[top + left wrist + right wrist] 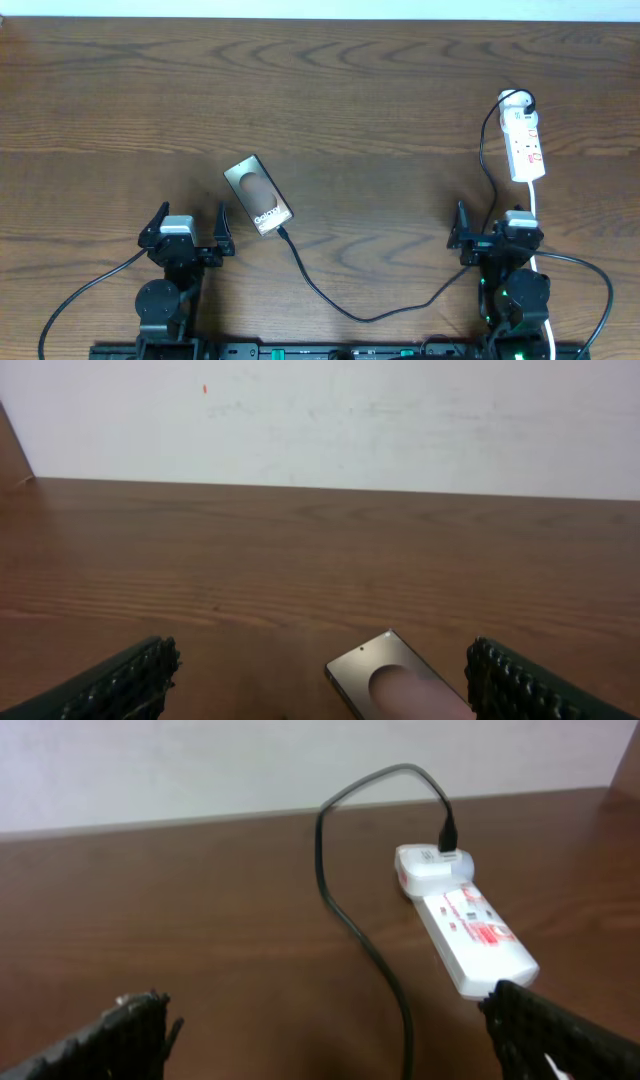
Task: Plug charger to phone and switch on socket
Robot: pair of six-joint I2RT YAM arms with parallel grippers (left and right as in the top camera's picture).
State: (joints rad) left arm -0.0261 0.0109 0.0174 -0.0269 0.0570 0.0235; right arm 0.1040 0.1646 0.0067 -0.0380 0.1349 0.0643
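The phone [258, 194] lies flat at centre-left, a silvery slab with a brownish oval and white lettering at its near end. The black charger cable [340, 308] meets the phone's near end, loops along the front and climbs right to a white adapter on the far end of the socket [526, 145]. My left gripper [190, 220] is open and empty, just left of and nearer than the phone. In the left wrist view the phone's far end [392, 675] lies between the open fingers [322, 695]. My right gripper [495, 228] is open and empty, in front of the socket [468, 925]. The cable [345, 910] runs between its fingers [335, 1040].
The thick white cord [538, 215] runs from the socket's near end down past my right arm. The table is dark brown wood [360, 90], with a pale wall behind its far edge.
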